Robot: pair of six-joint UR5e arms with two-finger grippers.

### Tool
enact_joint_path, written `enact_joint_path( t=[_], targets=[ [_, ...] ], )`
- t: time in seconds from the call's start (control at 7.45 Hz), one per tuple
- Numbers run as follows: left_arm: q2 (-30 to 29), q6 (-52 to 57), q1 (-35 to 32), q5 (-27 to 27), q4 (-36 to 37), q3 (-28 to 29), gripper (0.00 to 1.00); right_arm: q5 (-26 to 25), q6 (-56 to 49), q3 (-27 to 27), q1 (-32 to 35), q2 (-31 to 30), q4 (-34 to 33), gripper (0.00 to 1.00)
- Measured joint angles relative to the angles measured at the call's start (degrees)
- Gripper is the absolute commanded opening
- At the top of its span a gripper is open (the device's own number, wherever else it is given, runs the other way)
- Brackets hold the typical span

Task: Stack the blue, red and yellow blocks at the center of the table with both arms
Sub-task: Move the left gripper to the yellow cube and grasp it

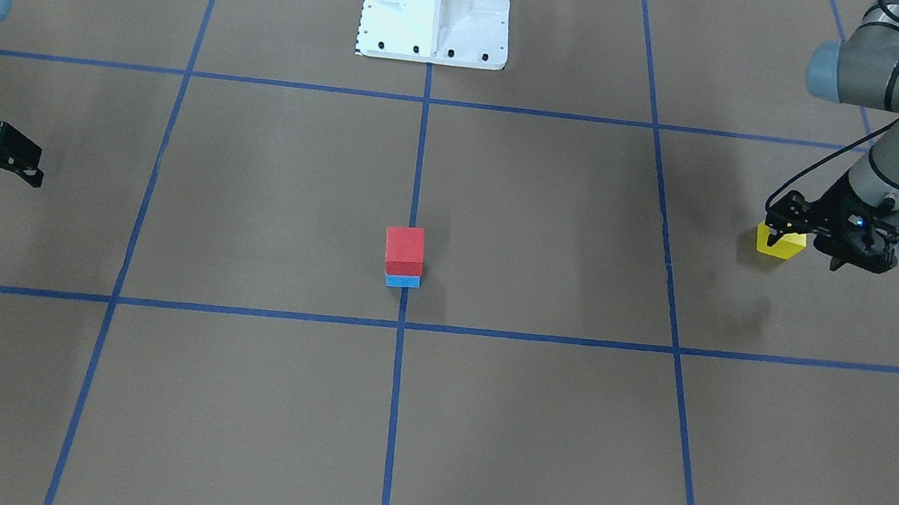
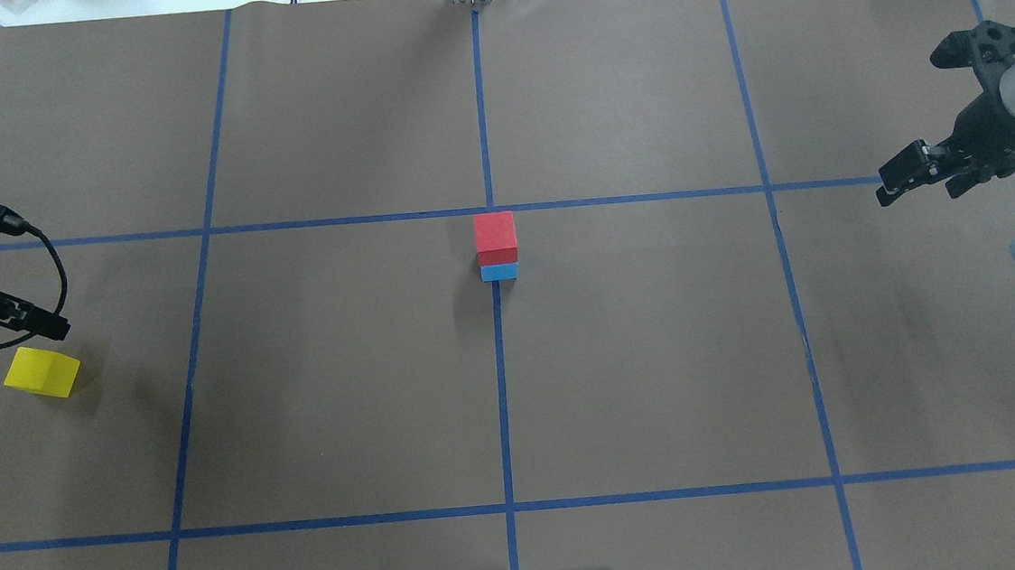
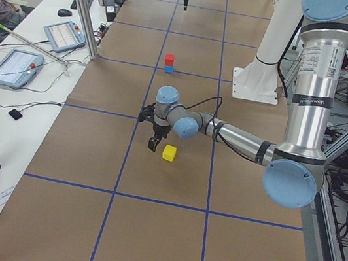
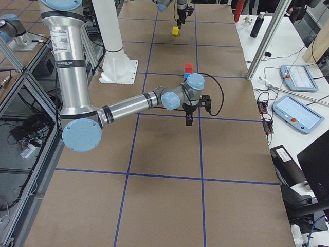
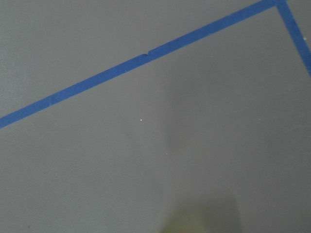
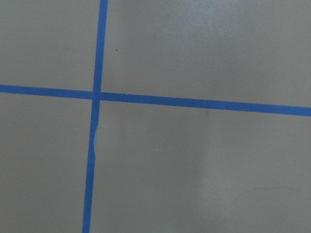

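A red block (image 1: 404, 250) sits on a blue block (image 1: 403, 281) at the table's centre; the stack also shows in the overhead view (image 2: 495, 236). A yellow block (image 1: 781, 243) lies alone on the table by my left arm, seen from overhead too (image 2: 41, 371). My left gripper (image 1: 804, 241) looks open and empty. It hovers low just beyond the yellow block, on the side away from my base, and is not around it (image 2: 35, 322). My right gripper (image 1: 36, 163) is open and empty, far off at the other side (image 2: 911, 181). The wrist views show no fingers.
The white robot base (image 1: 437, 2) stands at the table's near-robot edge. Blue tape lines (image 2: 501, 367) grid the brown table. Operators' desks with tablets (image 3: 15, 66) run along the far side. The left wrist view shows a blurred yellowish patch (image 5: 182, 221) at its bottom edge.
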Motion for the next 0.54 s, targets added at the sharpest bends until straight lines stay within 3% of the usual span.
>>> enact_joint_path(
  t=[0.54],
  targets=[
    [0.9, -4.1, 0.3, -5.0, -0.4, 1.3, 1.0, 0.0, 0.1, -0.1, 0.0, 0.0, 0.0, 0.99]
  ],
)
